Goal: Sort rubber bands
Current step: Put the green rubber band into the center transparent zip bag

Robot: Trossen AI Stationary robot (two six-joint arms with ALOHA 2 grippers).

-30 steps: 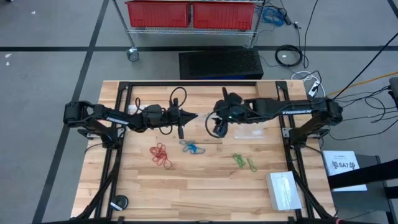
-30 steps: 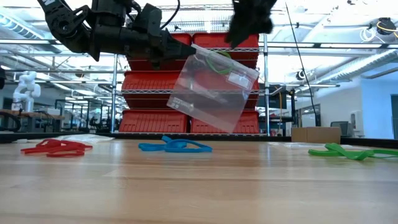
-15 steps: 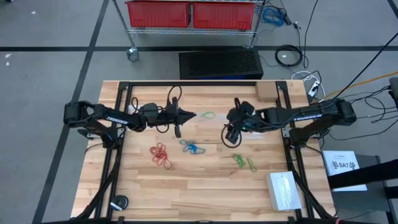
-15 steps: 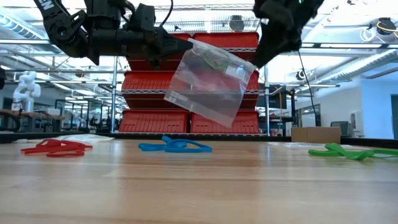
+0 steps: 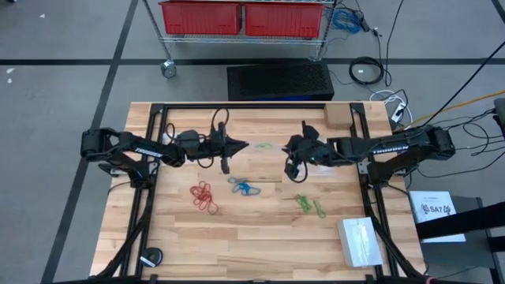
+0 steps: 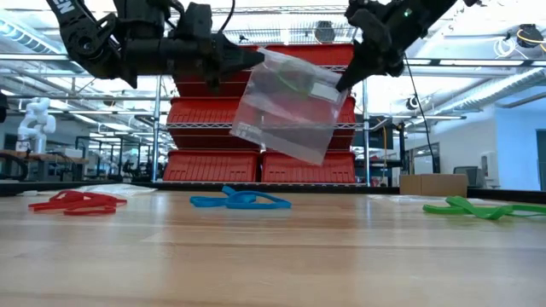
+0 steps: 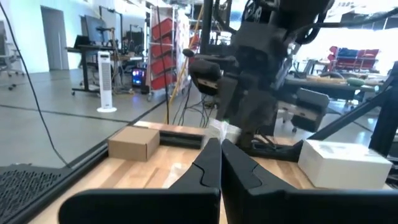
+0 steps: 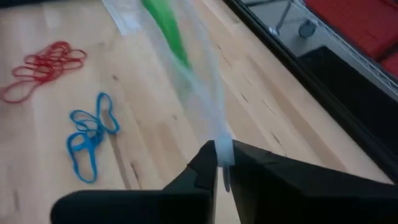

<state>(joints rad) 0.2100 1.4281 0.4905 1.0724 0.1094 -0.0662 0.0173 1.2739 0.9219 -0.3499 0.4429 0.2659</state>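
Observation:
A clear plastic bag (image 6: pixel 290 107) with a green rubber band (image 6: pixel 294 81) inside hangs above the table's middle, between my two grippers. My left gripper (image 6: pixel 256 58) is shut on its upper left corner, and my right gripper (image 6: pixel 345 81) is shut on its upper right corner. The bag (image 5: pixel 264 147) also shows faintly in the high view. On the wooden table lie the red rubber bands (image 5: pixel 204 196), the blue rubber bands (image 5: pixel 245 188) and the green rubber bands (image 5: pixel 309 205), all flat and untouched. My left gripper pinches the bag's upper left corner (image 6: pixel 264 57) between its two fingers, reaching in level from the table's left. The bag hangs below, clear of the table. My right gripper pinches the bag's top edge at its right corner (image 8: pixel 219 140) between its two fingertips, slanting down from the table's right. The film stretches away from the fingers toward the other gripper, with the green band (image 8: pixel 165 28) inside it.
A white box (image 5: pixel 359 241) lies at the near right, a small cardboard box (image 5: pixel 338 115) at the far right and a black round thing (image 5: pixel 150 256) at the near left corner. Black frame rails (image 5: pixel 146 197) run along both sides of the table.
My right gripper has drawn away from over the bag toward the table's right, then come back and taken hold of the bag's upper right corner. The bag, held all along by my left gripper, has swung from hanging steeply tilted to having its top edge nearer level.

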